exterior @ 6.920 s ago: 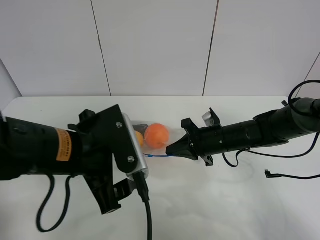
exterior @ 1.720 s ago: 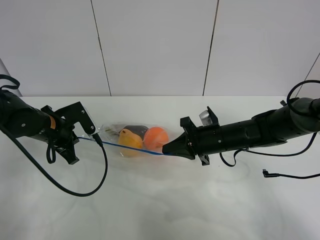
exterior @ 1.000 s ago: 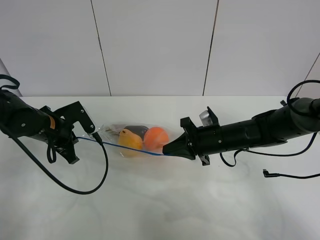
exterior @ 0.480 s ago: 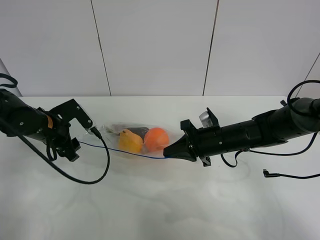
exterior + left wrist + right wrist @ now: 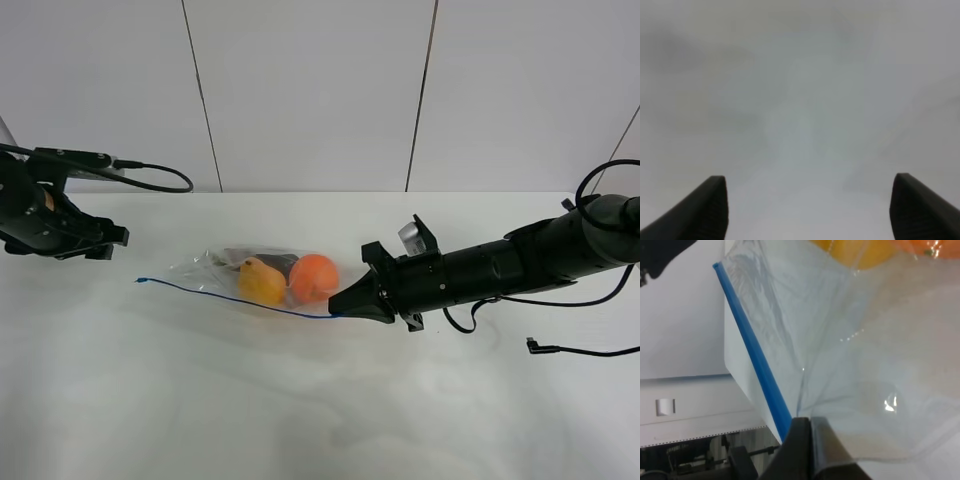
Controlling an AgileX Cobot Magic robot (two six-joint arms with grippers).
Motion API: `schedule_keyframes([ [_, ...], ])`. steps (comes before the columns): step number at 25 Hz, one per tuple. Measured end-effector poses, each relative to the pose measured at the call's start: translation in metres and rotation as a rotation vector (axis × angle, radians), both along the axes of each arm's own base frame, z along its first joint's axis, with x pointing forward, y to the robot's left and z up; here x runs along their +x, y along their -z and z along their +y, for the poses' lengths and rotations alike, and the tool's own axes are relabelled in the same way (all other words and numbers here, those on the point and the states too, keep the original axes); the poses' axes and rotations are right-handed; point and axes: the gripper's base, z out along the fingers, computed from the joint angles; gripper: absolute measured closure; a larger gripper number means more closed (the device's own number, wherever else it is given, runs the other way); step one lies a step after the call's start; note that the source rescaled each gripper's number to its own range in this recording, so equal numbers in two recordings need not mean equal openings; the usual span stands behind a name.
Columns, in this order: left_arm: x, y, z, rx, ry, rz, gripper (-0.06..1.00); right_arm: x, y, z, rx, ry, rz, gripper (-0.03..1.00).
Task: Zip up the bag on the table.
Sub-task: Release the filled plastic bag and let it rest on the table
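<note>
Bag [image 5: 265,278], lying flat on the desk [image 5: 300,400]: thin clear film, likely light, limp and slippery, weighted by loose fruit [image 5: 313,277]; best taken along the stiffer blue zip strip [image 5: 230,297], one end pinched by the right gripper [image 5: 338,303] (left gripper [image 5: 808,200] spread wide, empty, well apart).

bag [image 5: 207,268]: clear plastic film, glossy, creased
zip strip [image 5: 215,294]: blue plastic, smooth
table [image 5: 320,410]: white, smooth, faintly glossy
right gripper [image 5: 336,311]: black, matt, hard-looking
orange fruit [image 5: 314,276]: smooth skin, dull sheen
wall panels [image 5: 300,90]: white, matt, flat
</note>
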Motion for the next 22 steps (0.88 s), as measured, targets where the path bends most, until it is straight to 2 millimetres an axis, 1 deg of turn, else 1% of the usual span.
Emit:
schedule_keyframes([
  [6, -0.008, -0.007, 0.012, 0.017, -0.054, 0.030, 0.21, 0.000, 0.002, -0.001, -0.024, -0.005, -0.005, 0.97],
  [8, -0.011, -0.015, 0.013, 0.021, -0.050, 0.008, 0.21, 0.000, 0.002, -0.001, -0.029, -0.010, -0.006, 0.97],
  [15, -0.028, -0.060, 0.007, -0.054, -0.055, -0.140, 0.21, -0.001, 0.003, -0.002, -0.037, -0.011, -0.007, 0.97],
  [20, -0.048, -0.091, -0.001, -0.085, 0.050, -0.218, 0.21, -0.001, 0.003, -0.002, -0.043, -0.013, -0.009, 0.97],
  [22, -0.061, -0.104, -0.004, -0.093, 0.088, -0.263, 0.21, -0.001, 0.004, -0.002, -0.047, -0.017, -0.010, 0.97],
])
